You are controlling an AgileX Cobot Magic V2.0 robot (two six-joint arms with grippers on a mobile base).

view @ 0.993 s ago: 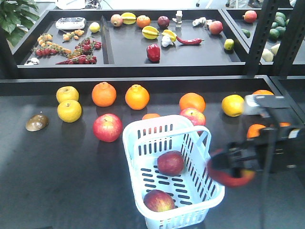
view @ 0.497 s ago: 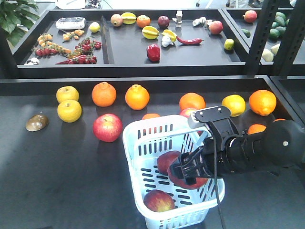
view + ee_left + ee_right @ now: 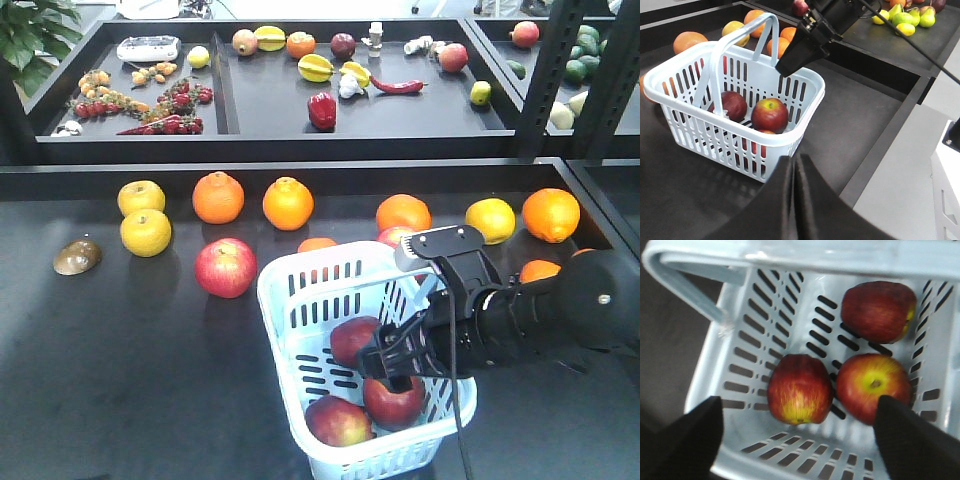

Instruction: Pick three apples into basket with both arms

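Right wrist: pincer (image 3: 797,440) spread above apples (image 3: 800,389).

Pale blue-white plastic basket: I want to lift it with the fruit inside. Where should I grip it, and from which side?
Probably best to take the pale blue-white slotted plastic basket by its raised loop handle, coming down from above with the jaws closing across the top bar. The handle stands clear above the three dark red apples on the bottom, so there is room.
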